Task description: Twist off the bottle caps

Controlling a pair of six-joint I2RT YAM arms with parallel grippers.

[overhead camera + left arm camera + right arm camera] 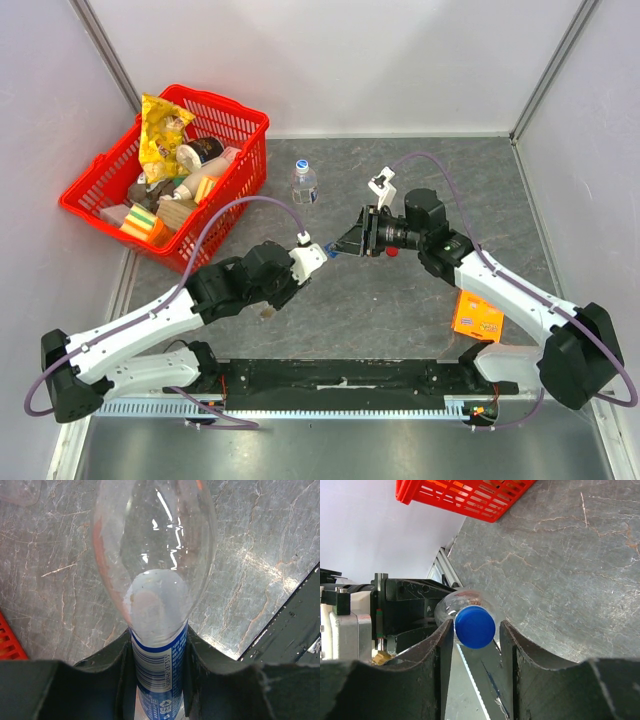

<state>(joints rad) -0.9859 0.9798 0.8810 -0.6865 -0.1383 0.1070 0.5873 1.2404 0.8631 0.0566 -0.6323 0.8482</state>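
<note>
At frame centre, left gripper [159, 642] pinches the blue-labelled bottle [155, 555]; right gripper [476, 630] jaws flank its blue cap [475, 626], barely apart; cap on, upper-centre bottle [304, 182] also capped

You're looking down on a grey, marble-veined counter [400, 310] boxed in by plain white walls: a back wall [340, 60], a left wall [40, 100] and a right wall [600, 150]. Pale metal posts [108, 55] run up the two back corners. Along the near edge you have a black plate [400, 372] and, just below it, a ribbed metal rail [330, 408]. In the left wrist view, a bright glare [260, 562] lies across the counter's veined surface.
</note>
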